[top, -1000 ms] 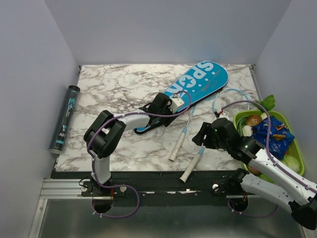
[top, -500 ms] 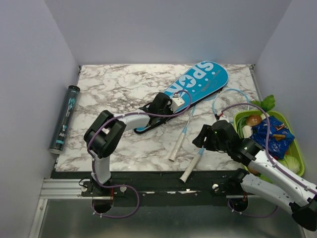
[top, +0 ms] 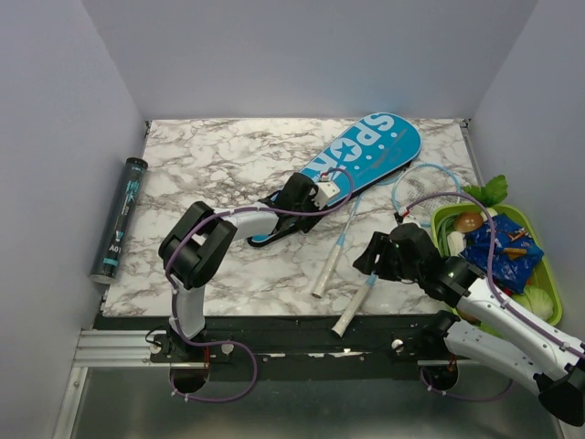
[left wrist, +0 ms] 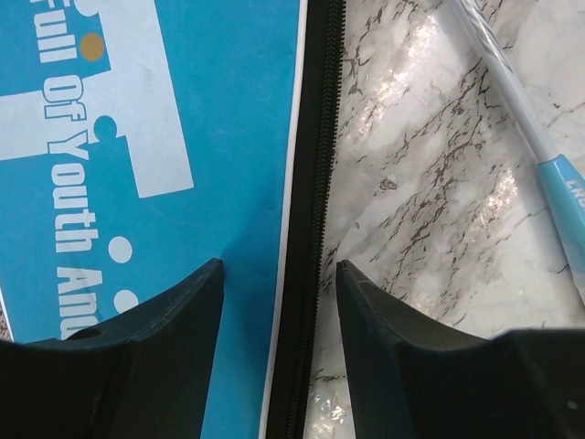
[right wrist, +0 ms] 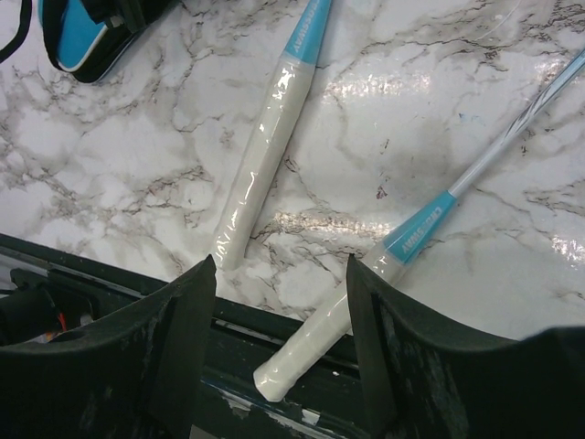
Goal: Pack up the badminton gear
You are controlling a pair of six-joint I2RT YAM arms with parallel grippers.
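The cyan "SPORT" bag (top: 366,152) lies diagonally at the back of the marble table. My left gripper (top: 285,203) is open over its narrow lower end; in the left wrist view (left wrist: 279,267) the jaws straddle the bag's black zipper edge (left wrist: 306,219) without touching it. Two light-blue rackets with white handles lie right of the bag: the left racket (top: 331,259) and the right racket (top: 358,302), whose handle end overhangs the front edge. My right gripper (top: 369,258) is open above the right racket's handle (right wrist: 338,334), with the left racket's handle (right wrist: 260,169) ahead of it.
A green tray (top: 548,274) of toy vegetables and a blue packet stands at the right edge, beside my right arm. A dark shuttlecock tube (top: 119,218) lies off the table's left edge. The table's black front rail (right wrist: 101,293) is under the right gripper.
My right gripper has moved only slightly toward the front edge, closer to the right racket's handle. The left gripper has barely shifted on the bag.
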